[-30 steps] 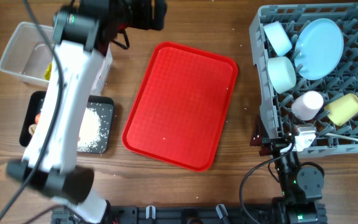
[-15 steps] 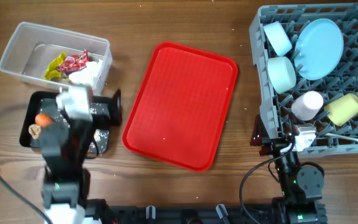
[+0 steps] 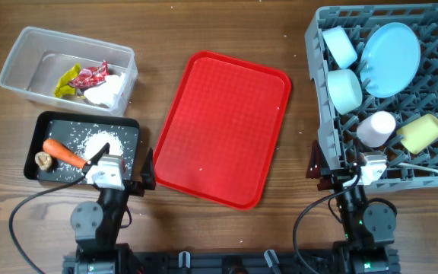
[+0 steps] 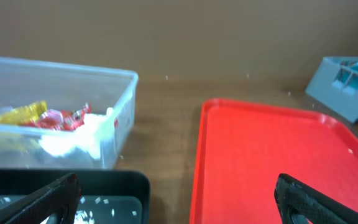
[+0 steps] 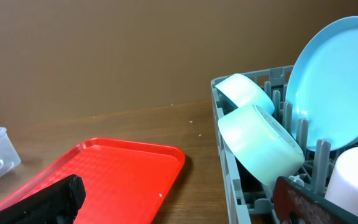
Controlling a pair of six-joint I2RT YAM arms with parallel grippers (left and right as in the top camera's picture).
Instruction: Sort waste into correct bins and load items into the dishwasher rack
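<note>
The clear tub (image 3: 21,53) holds red and yellow-green wrappers (image 3: 82,78) and white tissue (image 3: 106,91). In the black tray (image 3: 131,128) lie a carrot (image 3: 63,152), rice (image 3: 97,144) and a brown lump (image 3: 44,160). The grey rack (image 3: 319,114) carries the blue plate (image 3: 390,49), two bowls (image 3: 341,46) (image 3: 344,90), white cup (image 3: 376,128), yellow cup (image 3: 422,132) and white spoon (image 3: 424,166). My left gripper (image 3: 120,169) (image 4: 179,202) is open and empty, above the table between black tray and red tray. My right gripper (image 3: 341,169) (image 5: 179,205) is open and empty at the rack's front-left corner.
The flat red serving tray (image 3: 223,125) lies bare in the middle of the wooden table. Both arm bases sit at the near edge. The rack's wall (image 5: 229,162) stands close to the right gripper.
My left arm has swung back from over the clear tub down to the black tray's right edge. The right arm has not moved.
</note>
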